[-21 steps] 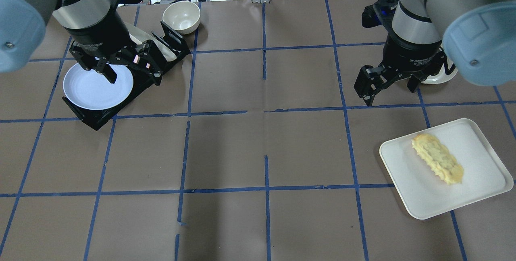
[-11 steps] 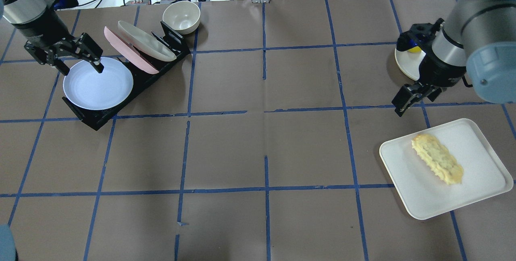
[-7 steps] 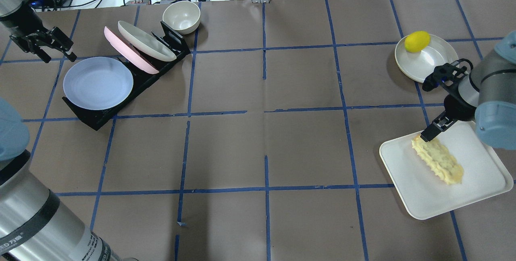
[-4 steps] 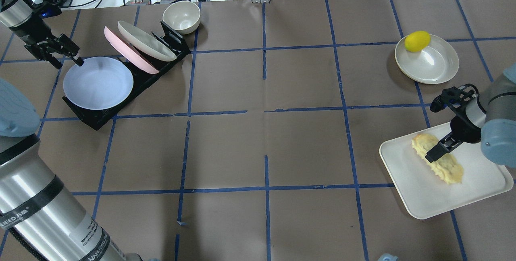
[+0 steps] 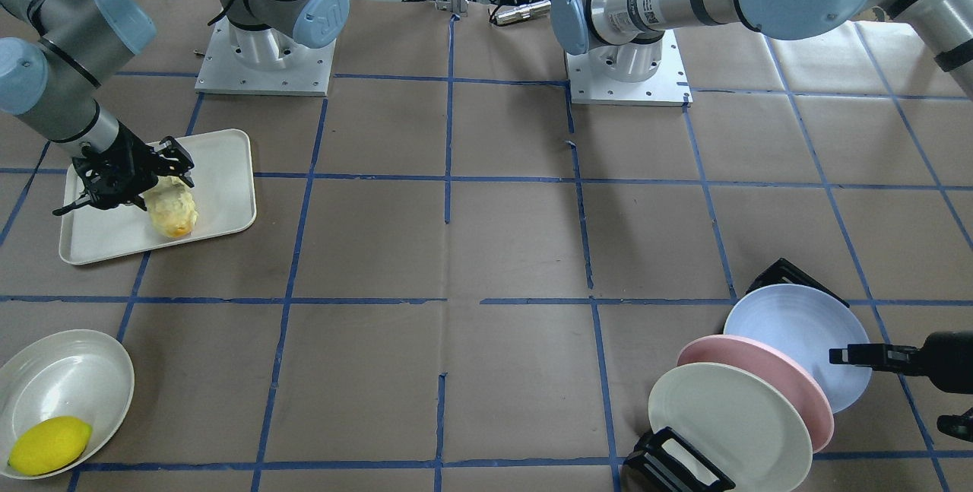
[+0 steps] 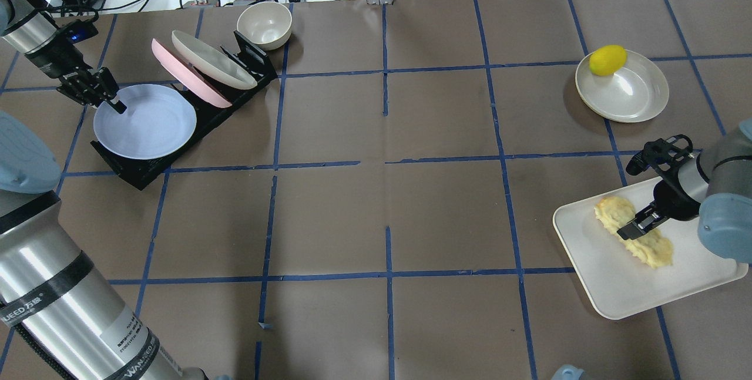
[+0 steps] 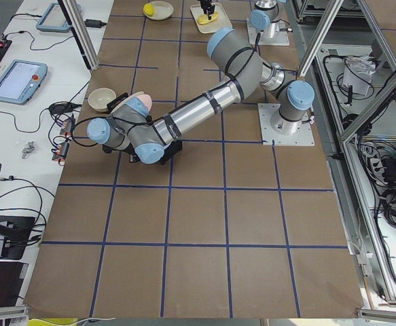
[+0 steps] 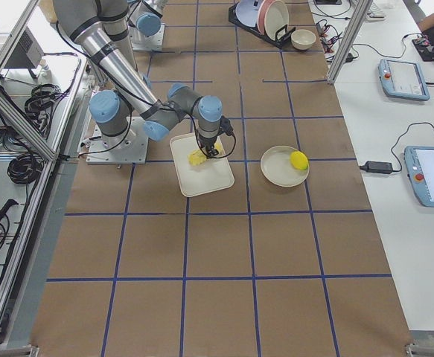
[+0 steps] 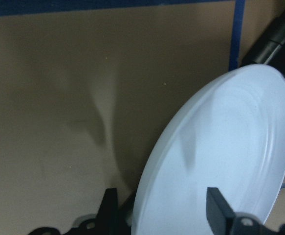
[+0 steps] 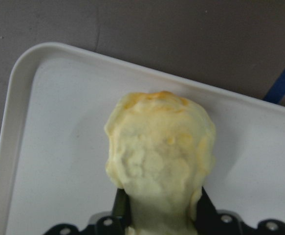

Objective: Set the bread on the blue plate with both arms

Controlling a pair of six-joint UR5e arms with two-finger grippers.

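bread (image 10: 159,147) lying on white tray (image 6: 693,274), near right of surface (image 6: 388,204) | right tool (image 6: 635,226) closed against both long sides of bread at mid-length | blue plate (image 6: 147,124) at near-left end of black rack (image 6: 141,174), far left | left tool (image 6: 114,104) fingers parted astride blue plate's left rim, not clamped

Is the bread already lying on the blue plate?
No, the bread lies on the white tray, far from the blue plate.
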